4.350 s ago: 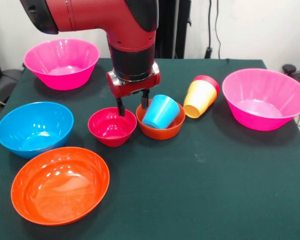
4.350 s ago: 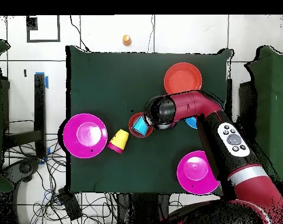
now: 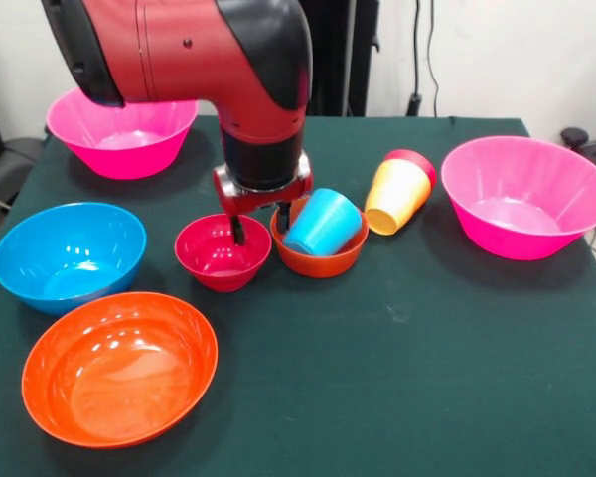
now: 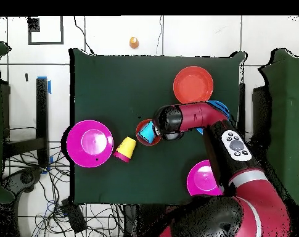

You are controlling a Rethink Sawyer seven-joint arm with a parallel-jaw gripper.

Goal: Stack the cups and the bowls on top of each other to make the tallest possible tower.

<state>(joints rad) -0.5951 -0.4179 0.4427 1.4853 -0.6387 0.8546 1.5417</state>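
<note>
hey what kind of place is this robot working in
Probably a robotics lab: a red robot arm at a green-covered table, cables strewn over a tiled floor, and tape marks on the floor.

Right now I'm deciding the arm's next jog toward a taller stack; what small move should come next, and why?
Probably a short move straight down. The gripper hangs low between the small crimson bowl and the small orange bowl, which holds the tipped blue cup. One finger dips into the crimson bowl, so sideways travel might knock either.
</note>
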